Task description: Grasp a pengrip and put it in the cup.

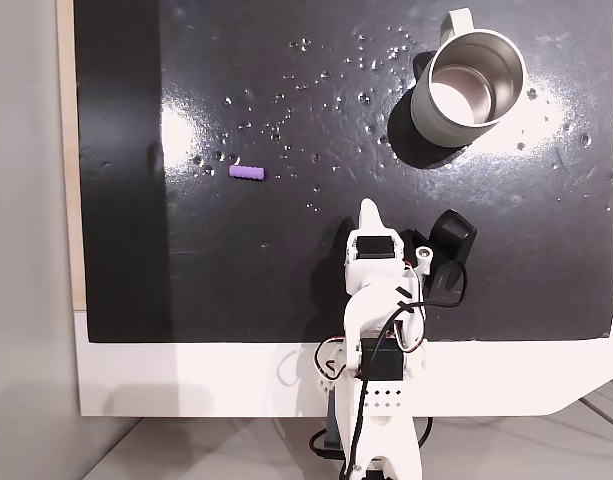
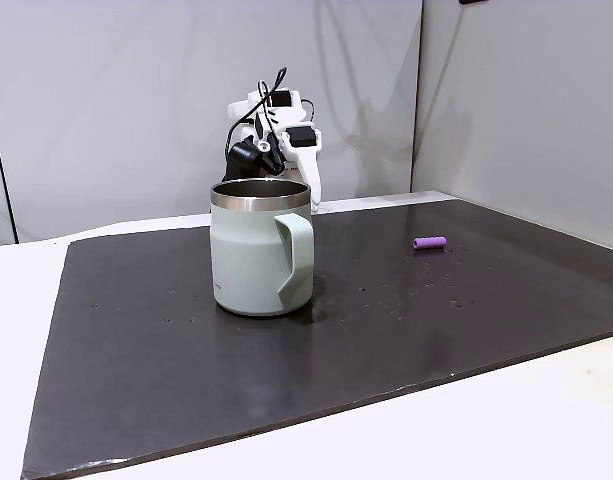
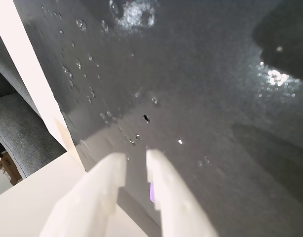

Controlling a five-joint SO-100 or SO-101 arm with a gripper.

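Note:
The pengrip (image 1: 247,172) is a tiny light-purple ridged cylinder lying on the black mat, left of and beyond my gripper (image 1: 370,210). In the side fixed view the pengrip (image 2: 429,242) lies to the right on the mat. The cup (image 1: 468,92), a pale grey-green mug with a steel inside, stands upright at the mat's far right. From the side, the cup (image 2: 261,250) stands in front of my gripper (image 2: 313,195), handle toward the camera. In the wrist view my gripper (image 3: 135,159) hovers over the mat, its white fingers nearly together and holding nothing. A purple sliver, the pengrip (image 3: 152,191), shows between them.
The black mat (image 1: 186,280) covers most of a white table (image 1: 186,380); small shiny specks are scattered over its far half. The arm's base (image 1: 381,400) sits at the near edge, and a black camera (image 1: 448,250) hangs at its right. A grey wall (image 2: 136,100) stands behind.

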